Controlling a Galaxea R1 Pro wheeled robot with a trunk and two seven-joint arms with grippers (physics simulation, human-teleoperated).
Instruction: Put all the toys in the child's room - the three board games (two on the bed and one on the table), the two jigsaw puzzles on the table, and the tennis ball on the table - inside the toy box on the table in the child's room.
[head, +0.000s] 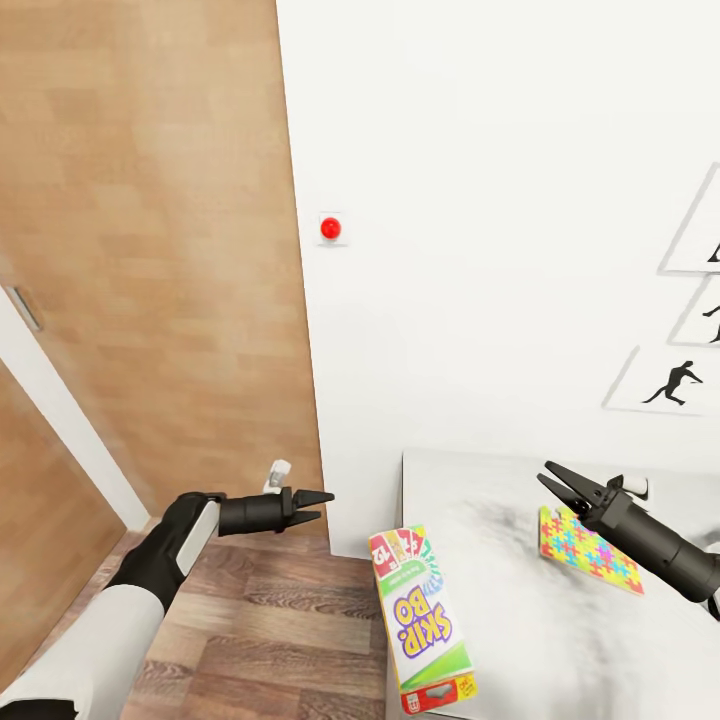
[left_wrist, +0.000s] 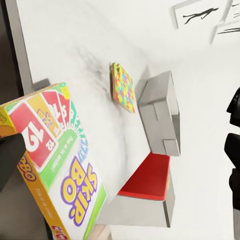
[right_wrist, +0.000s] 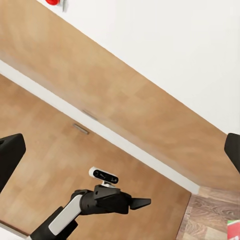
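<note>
Head view: the left gripper (head: 322, 506) hangs over the wood-plank floor (head: 270, 640), in front of a wooden door (head: 150, 250). Its fingers are spread wide open and hold nothing. The Skip-Bo box (head: 422, 620) lies flat at the near left edge of the table (head: 560, 660), one long side overhanging the edge; it sits below and just right of the left claw, apart from it. The right gripper (head: 553, 479) hovers above the table with its fingers spread, empty. One jigsaw puzzle (head: 588, 551) lies flat on the table just beneath and beside that claw; contact cannot be told. A red wall button (head: 330, 229) sits on the white wall, and black silhouette prints (head: 672, 384) hang at right.

Left wrist view: the Skip-Bo box (left_wrist: 60, 160) is close to the camera, the jigsaw puzzle (left_wrist: 123, 87) farther along the table top (left_wrist: 75, 45). Beyond it stands the grey toy box (left_wrist: 161, 112). Nearer, a second grey bin shows a red flat thing (left_wrist: 147, 177) inside.

Right wrist view: the left gripper (right_wrist: 142, 202) shows against the wooden door (right_wrist: 130, 100), fingers open, seen nearly edge-on, nothing between them. The right claw's own dark fingertips (right_wrist: 10, 157) stand wide apart at the frame's sides.
</note>
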